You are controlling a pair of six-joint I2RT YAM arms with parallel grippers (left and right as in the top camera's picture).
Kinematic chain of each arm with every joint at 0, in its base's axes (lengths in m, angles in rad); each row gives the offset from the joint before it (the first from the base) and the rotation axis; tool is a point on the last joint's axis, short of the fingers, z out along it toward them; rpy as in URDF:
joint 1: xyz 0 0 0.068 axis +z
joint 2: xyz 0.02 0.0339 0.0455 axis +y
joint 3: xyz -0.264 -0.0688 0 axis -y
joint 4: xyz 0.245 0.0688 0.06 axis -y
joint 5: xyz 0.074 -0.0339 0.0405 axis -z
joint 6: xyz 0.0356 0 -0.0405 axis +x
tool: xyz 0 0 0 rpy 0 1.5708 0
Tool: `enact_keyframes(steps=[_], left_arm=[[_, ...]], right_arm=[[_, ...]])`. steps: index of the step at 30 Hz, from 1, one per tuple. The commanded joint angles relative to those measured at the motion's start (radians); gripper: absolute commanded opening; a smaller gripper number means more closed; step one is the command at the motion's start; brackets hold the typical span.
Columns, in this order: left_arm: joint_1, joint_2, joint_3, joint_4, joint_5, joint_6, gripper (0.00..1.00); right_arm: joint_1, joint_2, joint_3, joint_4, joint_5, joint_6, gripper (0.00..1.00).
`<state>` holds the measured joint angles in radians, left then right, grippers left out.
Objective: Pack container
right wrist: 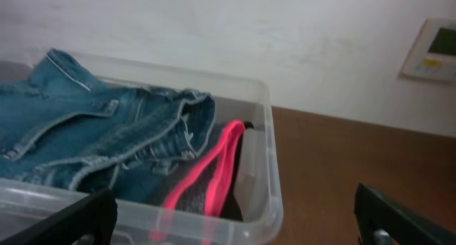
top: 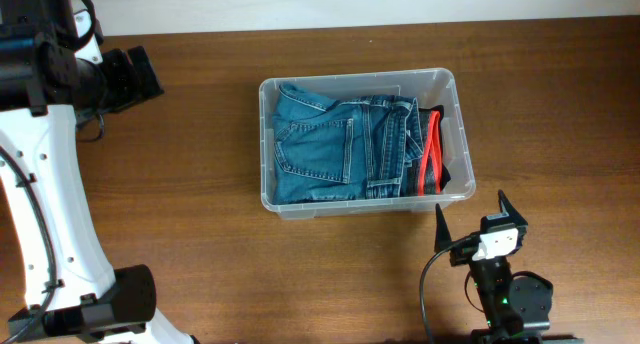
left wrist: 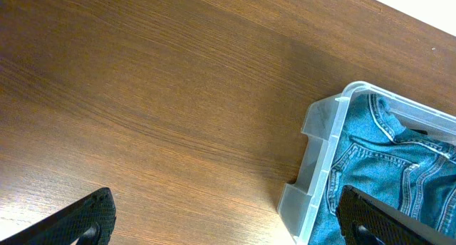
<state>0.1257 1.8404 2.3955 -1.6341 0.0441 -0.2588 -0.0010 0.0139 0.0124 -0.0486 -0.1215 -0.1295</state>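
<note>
Overhead, the brown wooden table (top: 180,184) carries the clear container (top: 266,154) near its middle. The container is filled mostly by folded blue jeans (top: 330,149), with a black garment (top: 445,169) edged by a red band (top: 432,154) lying against its right wall. The left gripper (left wrist: 224,213) hangs well off to the container's left with fingers spread wide around nothing, while the right gripper (top: 470,209) sits just in front of the container's front right corner, fingers likewise spread and empty.
</note>
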Motion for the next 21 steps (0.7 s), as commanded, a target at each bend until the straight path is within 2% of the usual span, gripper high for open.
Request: enact_keyframes(steps=[1,7,21], left_arm=[[0.002,0.006,-0.005,0.001,-0.007,-0.006,0.99],[0.002,0.006,-0.005,0.001,-0.008,-0.006,0.99],[0.002,0.006,-0.005,0.001,-0.007,-0.006,0.99]], right_arm=[[-0.031,-0.011,-0.007,-0.008,-0.005,0.014,0.98],[-0.087,-0.011,-0.007,-0.016,-0.004,0.014,0.98],[-0.085,-0.010,-0.007,-0.016,-0.005,0.014,0.98]])
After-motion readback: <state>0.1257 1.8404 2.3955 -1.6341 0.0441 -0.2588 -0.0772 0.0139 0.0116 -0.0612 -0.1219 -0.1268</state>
